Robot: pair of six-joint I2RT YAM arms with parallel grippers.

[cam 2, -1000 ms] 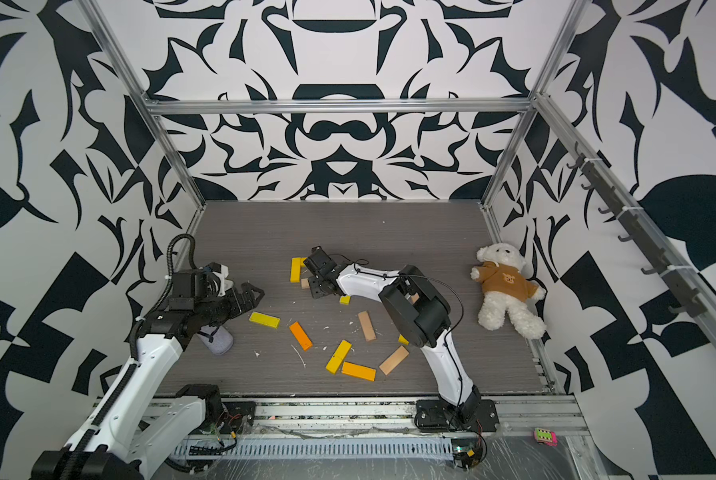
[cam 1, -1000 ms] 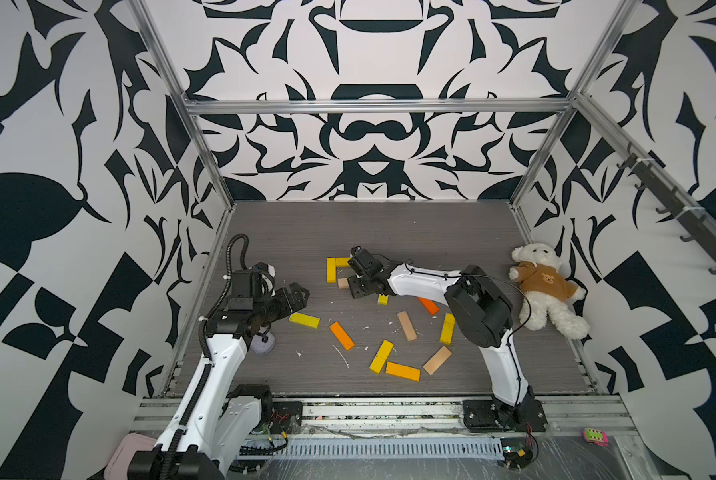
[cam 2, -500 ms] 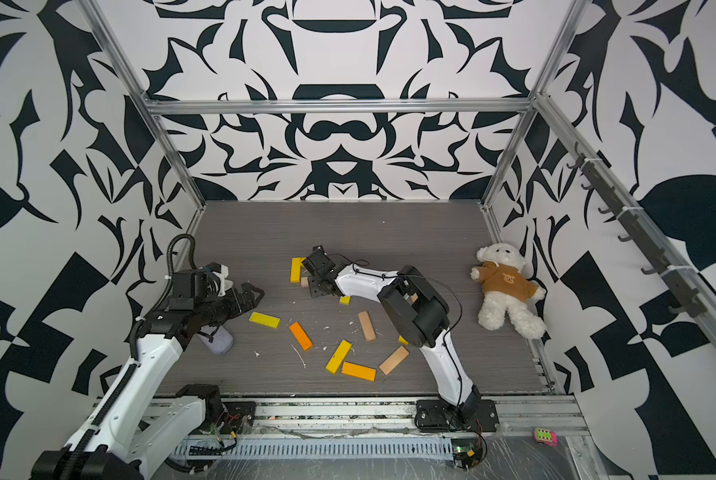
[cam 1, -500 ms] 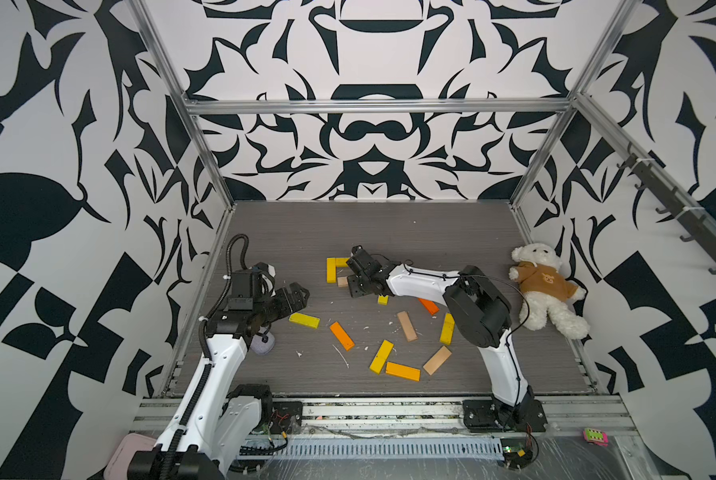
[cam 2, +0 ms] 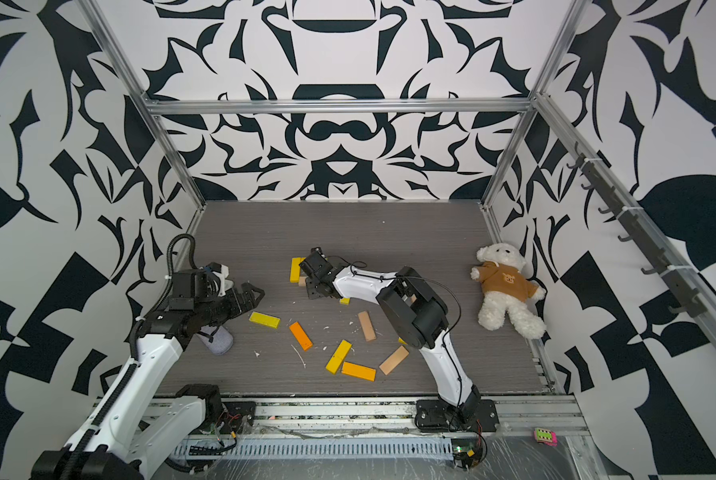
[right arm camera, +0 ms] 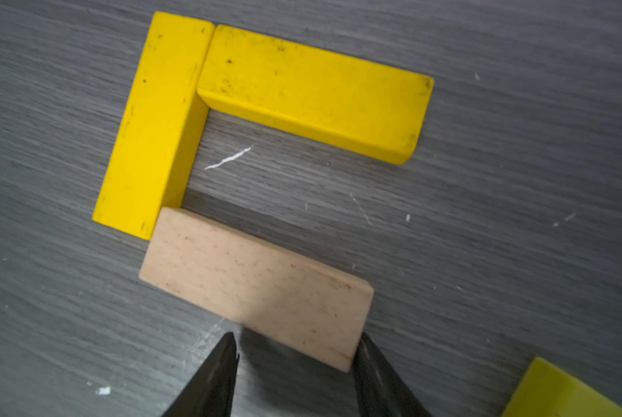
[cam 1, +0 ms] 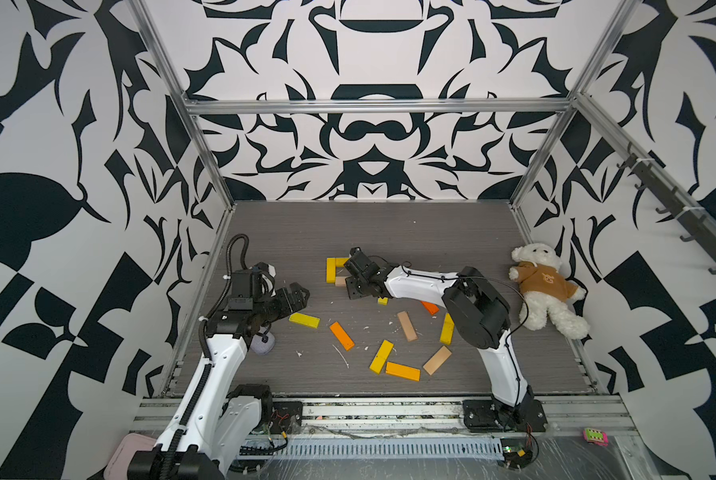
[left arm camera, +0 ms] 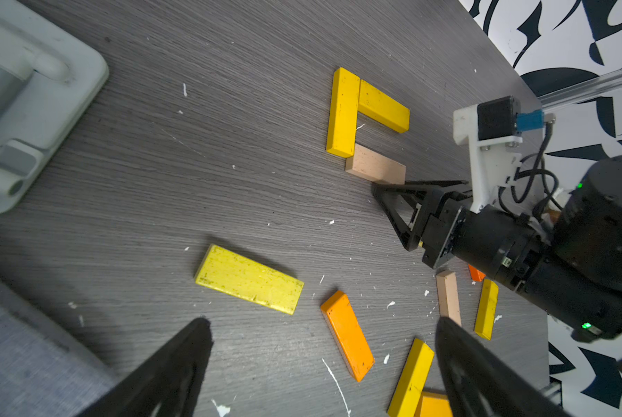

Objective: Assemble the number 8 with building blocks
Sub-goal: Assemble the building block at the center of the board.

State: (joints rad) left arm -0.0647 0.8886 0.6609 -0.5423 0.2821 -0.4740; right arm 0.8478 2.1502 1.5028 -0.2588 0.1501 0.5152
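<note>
Two yellow building blocks (right arm camera: 302,97) form an L at mid-table, also seen in a top view (cam 1: 330,270). A pale tan block (right arm camera: 255,285) lies flat with one corner against the L's foot. My right gripper (right arm camera: 296,361) is open, low at the tan block's near end (cam 1: 340,281). One fingertip (right arm camera: 369,355) touches its corner; the other stands off with a gap. My left gripper (left arm camera: 322,325) hangs wide open and empty above a yellow block (left arm camera: 248,278) and an orange one (left arm camera: 347,335). Several more blocks lie scattered in front (cam 1: 402,371).
A white teddy bear (cam 1: 545,286) in a brown shirt lies by the right wall. A grey-lavender object (cam 1: 262,345) sits under my left arm (cam 1: 223,357). A pale device (left arm camera: 31,90) lies on the table near the left wall. Patterned walls close in three sides.
My right gripper has edged slightly toward the tan block and its jaws have narrowed a little. The left arm and the loose blocks have not moved.
</note>
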